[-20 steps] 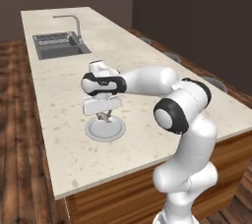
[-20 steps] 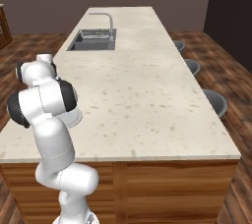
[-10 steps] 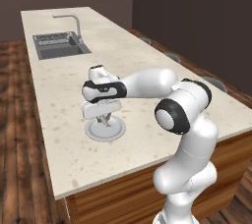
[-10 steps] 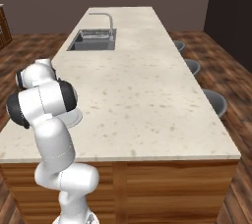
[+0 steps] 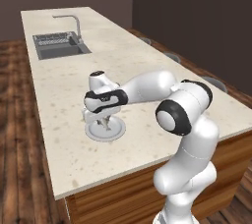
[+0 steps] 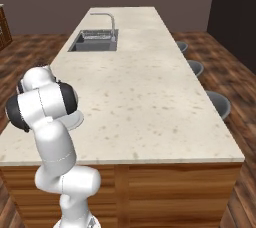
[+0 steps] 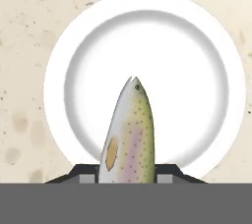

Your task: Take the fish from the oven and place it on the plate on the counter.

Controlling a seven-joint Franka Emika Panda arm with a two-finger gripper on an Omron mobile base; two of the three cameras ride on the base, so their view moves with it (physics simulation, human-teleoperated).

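My gripper [image 7: 127,173] is shut on the fish [image 7: 129,134], a slender speckled olive-green and yellow fish whose head points away from the hand. It hangs straight over the round white plate [image 7: 172,70], head over the plate's middle. In the left base view the gripper [image 5: 103,119] hovers just above the plate [image 5: 116,132] on the beige counter [image 5: 147,66], with the fish [image 5: 104,123] dangling close to the plate; whether they touch I cannot tell. The oven is out of view.
A steel sink [image 5: 59,46] with a tap [image 5: 74,21] sits at the counter's far end. Grey stools [image 6: 220,104] line the counter's right side. The counter's near edge [image 5: 113,181] lies a short way in front of the plate.
The hand has come down towards the plate with the fish still in its grip. The base views have not shifted.
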